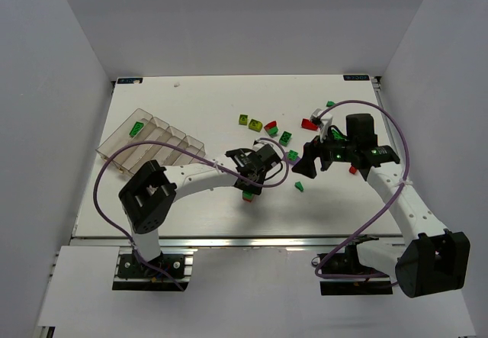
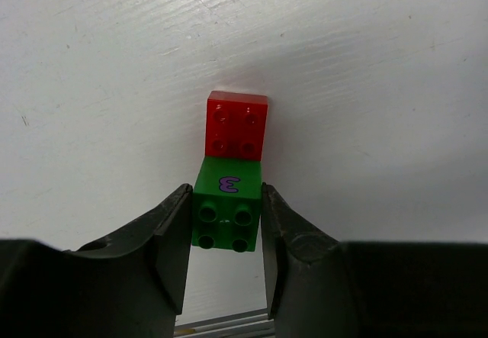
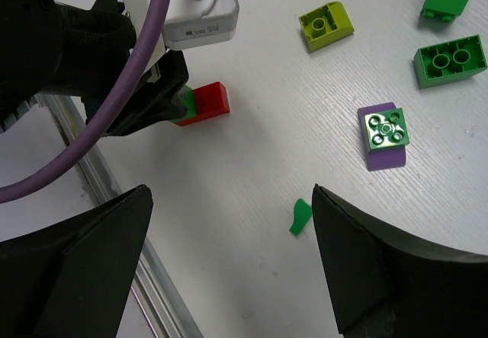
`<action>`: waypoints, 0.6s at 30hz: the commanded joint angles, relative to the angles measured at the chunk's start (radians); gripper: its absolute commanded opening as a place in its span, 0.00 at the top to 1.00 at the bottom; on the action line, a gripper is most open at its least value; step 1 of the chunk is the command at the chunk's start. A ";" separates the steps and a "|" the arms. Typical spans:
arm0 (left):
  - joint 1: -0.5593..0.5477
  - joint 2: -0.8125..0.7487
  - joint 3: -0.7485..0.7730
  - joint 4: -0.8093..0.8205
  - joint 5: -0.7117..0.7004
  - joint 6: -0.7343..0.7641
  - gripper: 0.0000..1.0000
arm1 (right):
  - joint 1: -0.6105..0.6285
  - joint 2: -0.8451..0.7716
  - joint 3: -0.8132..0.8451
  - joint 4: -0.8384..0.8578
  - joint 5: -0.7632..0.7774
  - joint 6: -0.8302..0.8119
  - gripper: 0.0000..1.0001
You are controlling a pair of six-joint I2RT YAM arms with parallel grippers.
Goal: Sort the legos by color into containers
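Observation:
A green lego marked with a purple 3 (image 2: pixel 227 208) sits between the fingers of my left gripper (image 2: pixel 226 201), which is shut on its two sides. A red lego (image 2: pixel 237 124) is joined to its far end, and the pair rests on the white table (image 2: pixel 366 86). In the top view this pair (image 1: pixel 248 196) lies mid-table under the left gripper (image 1: pixel 252 188). My right gripper (image 3: pixel 231 193) hangs open over the table, a small green piece (image 3: pixel 300 217) just inside its right finger. The clear divided container (image 1: pixel 164 136) stands at the far left with one green lego (image 1: pixel 136 130) in it.
Loose legos lie across the far middle and right: yellow-green ones (image 1: pixel 256 125), a green one (image 1: pixel 285 136), a green-on-purple one (image 3: pixel 385 133), red ones (image 1: pixel 309 124). The right gripper (image 1: pixel 305 167) is close to the left one. The table's metal front rail (image 1: pixel 229 239) runs along the near edge.

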State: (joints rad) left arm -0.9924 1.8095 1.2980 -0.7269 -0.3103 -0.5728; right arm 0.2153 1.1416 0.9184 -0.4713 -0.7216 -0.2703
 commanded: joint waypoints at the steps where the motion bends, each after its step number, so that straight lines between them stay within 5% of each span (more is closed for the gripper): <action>1: -0.006 -0.013 0.029 -0.003 0.013 0.002 0.66 | -0.008 -0.017 0.023 0.002 -0.027 -0.004 0.11; 8: 0.003 -0.126 0.030 0.039 0.046 -0.025 1.00 | -0.010 -0.020 0.030 -0.009 -0.087 -0.012 0.12; 13: 0.084 -0.353 -0.180 0.398 0.388 -0.084 1.00 | -0.008 -0.005 0.040 -0.082 -0.362 -0.035 0.12; 18: 0.156 -0.486 -0.331 0.664 0.549 -0.125 1.00 | -0.013 -0.026 0.036 -0.033 -0.381 0.040 0.11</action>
State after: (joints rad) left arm -0.8581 1.3685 1.0256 -0.2829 0.0765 -0.6594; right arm 0.2092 1.1404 0.9203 -0.5240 -1.0142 -0.2684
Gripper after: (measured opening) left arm 0.464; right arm 0.887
